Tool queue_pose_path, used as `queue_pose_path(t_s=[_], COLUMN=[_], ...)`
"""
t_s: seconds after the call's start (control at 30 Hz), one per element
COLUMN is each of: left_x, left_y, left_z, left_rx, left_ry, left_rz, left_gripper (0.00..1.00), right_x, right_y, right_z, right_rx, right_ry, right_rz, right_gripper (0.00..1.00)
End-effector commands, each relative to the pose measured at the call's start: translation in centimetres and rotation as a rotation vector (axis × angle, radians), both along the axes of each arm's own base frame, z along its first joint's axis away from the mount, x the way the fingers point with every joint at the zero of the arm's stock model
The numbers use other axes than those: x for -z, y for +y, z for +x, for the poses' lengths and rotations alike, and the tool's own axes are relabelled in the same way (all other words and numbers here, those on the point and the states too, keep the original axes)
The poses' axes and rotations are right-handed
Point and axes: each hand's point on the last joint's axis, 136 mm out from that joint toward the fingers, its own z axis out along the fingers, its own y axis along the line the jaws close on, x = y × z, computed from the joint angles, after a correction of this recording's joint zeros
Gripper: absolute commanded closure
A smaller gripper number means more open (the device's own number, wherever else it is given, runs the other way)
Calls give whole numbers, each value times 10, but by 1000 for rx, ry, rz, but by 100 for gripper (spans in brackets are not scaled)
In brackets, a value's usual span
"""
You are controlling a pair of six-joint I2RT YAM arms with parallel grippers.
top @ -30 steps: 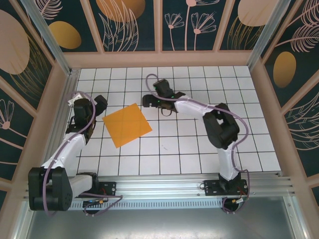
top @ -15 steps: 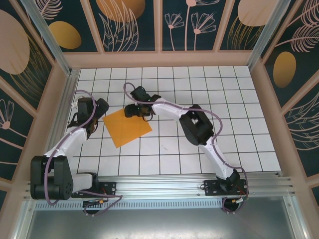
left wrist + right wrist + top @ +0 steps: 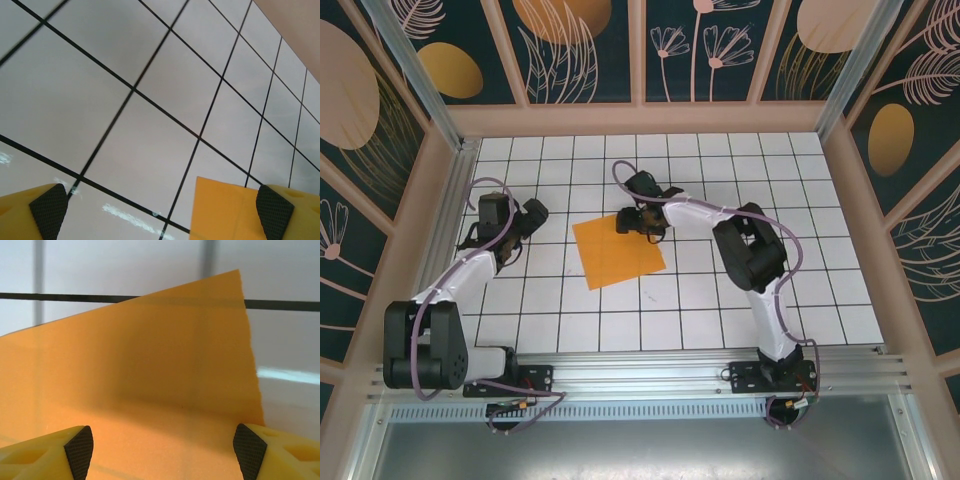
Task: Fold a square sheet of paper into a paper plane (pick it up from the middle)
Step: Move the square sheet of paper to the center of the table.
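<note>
White gridded bench [image 3: 720, 300] carries the orange sheet [image 3: 618, 252] near its middle, with the right tool [image 3: 636, 221] spread open over its far edge and the left tool [image 3: 528, 218] released, empty, to its left.

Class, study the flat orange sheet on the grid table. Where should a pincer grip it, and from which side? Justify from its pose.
Grip the square sheet of paper at its middle, coming straight down from above. It lies flat on the table with no lifted edge to slip under, so a pincer pressed onto it and closed would probably raise a pinchable ridge.
</note>
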Motion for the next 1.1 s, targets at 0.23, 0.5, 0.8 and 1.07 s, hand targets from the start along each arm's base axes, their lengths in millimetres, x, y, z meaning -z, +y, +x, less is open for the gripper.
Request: queue_pose_path(t_s=[0.23, 0.5, 0.8, 1.07], left_x=[10, 35, 71, 89], left_y=[-105, -162, -164, -166], left_z=[-13, -21, -31, -32], left_rx=[298, 397, 343, 344], left_ry=[52, 123, 224, 287], left_rz=[-243, -348, -343, -307], left_gripper=[9, 42, 57, 61], right_x=[-47, -25, -7, 5], right_y=[-20, -10, -13, -17], right_z=[-6, -29, -30, -32], right_rx=[72, -6, 0, 3], right_ry=[-35, 19, 58, 75], right_rz=[-8, -21, -73, -110], right_gripper=[18, 20, 21, 17])
